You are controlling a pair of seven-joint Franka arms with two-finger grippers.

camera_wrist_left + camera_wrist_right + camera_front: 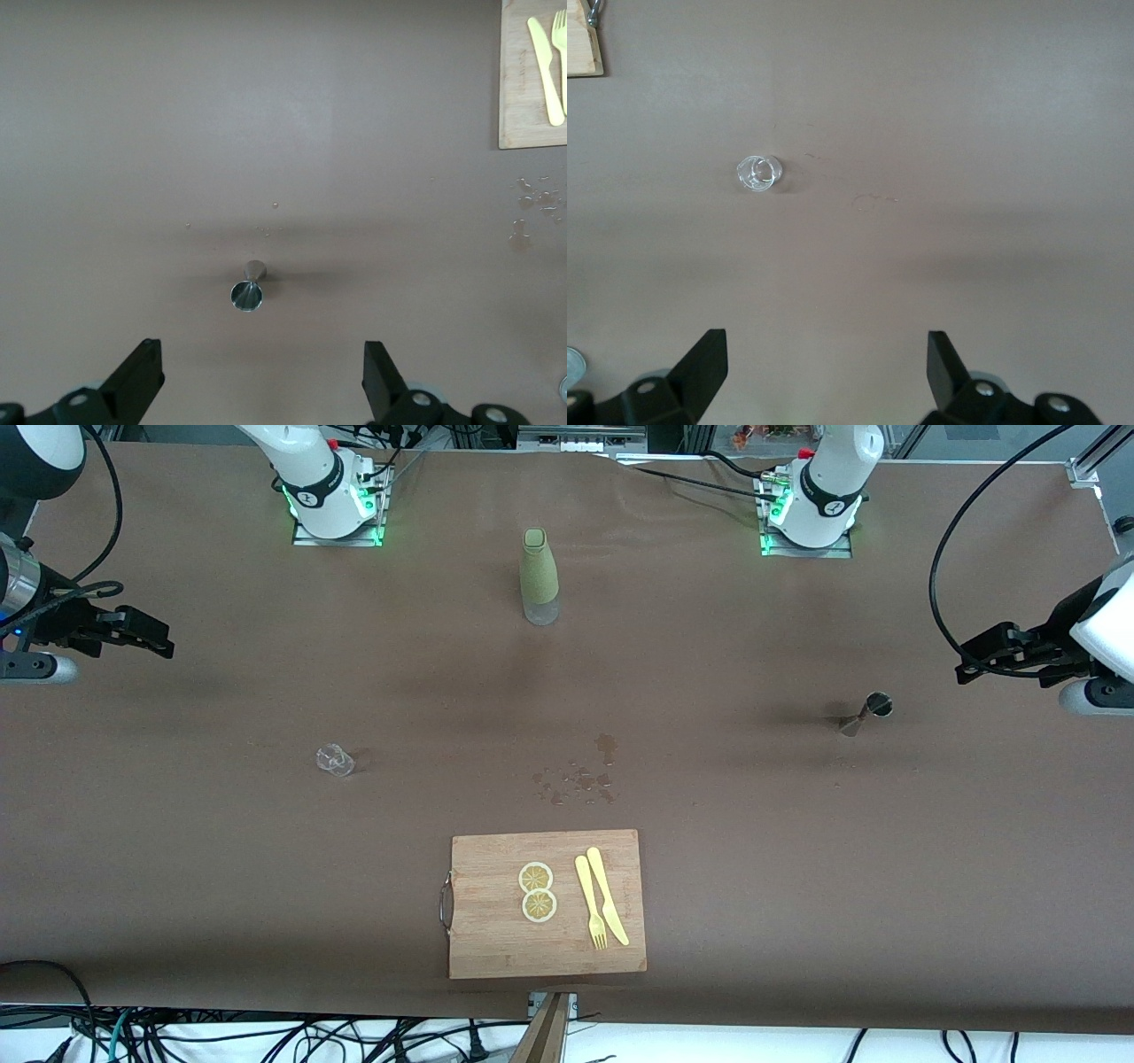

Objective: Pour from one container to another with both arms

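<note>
A small silver jigger sits on the brown table toward the left arm's end. My left gripper hangs open beside it, apart from it, with nothing between its fingers. In the left wrist view the jigger lies ahead of the open left gripper. Toward the right arm's end sits a small clear glass. The right gripper hovers open and empty at that table end. In the right wrist view the glass sits well ahead of the right gripper.
A green-sleeved bottle stands mid-table near the arm bases. Spilled drops lie just farther from the camera than a wooden cutting board, which carries two lemon slices, a yellow fork and a yellow knife.
</note>
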